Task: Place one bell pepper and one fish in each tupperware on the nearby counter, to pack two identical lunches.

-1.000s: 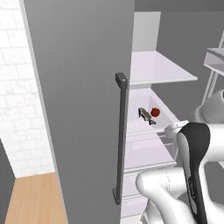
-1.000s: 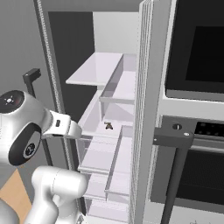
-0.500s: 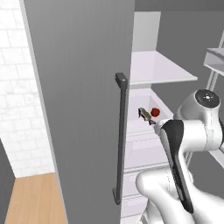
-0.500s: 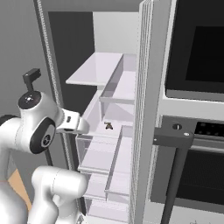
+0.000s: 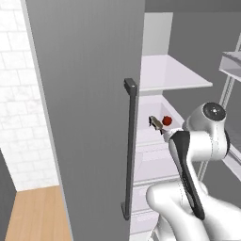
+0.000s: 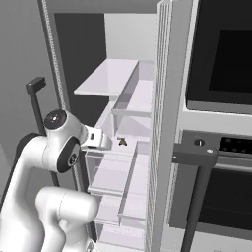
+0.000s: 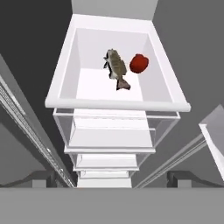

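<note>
A grey-brown fish (image 7: pixel 116 68) lies in a white open fridge bin (image 7: pixel 118 105), with a red bell pepper (image 7: pixel 139 63) right beside it, a small gap between them. In the hand view my gripper (image 7: pixel 113 180) looks down on the bin from above and in front, open, its fingertips (image 7: pixel 43 180) wide apart with nothing between them. The fish (image 5: pixel 154 122) and the pepper (image 5: pixel 167 121) also show past my arm in the left base view. From the right base view the fish (image 6: pixel 121 141) sits just beyond my hand. The tupperware and the counter are out of view.
The open grey fridge door with its dark handle (image 5: pixel 129 146) stands close on the left. A white shelf (image 6: pixel 108 78) hangs above the bin and clear drawers (image 7: pixel 111 135) stack below it. An oven (image 6: pixel 221 74) is on the right, behind the dark bar handle of the fridge's open right door.
My arm has swung up and in toward the fridge, bringing the hand closer to the bin. The fish and pepper have not moved. The gripper stayed open.
</note>
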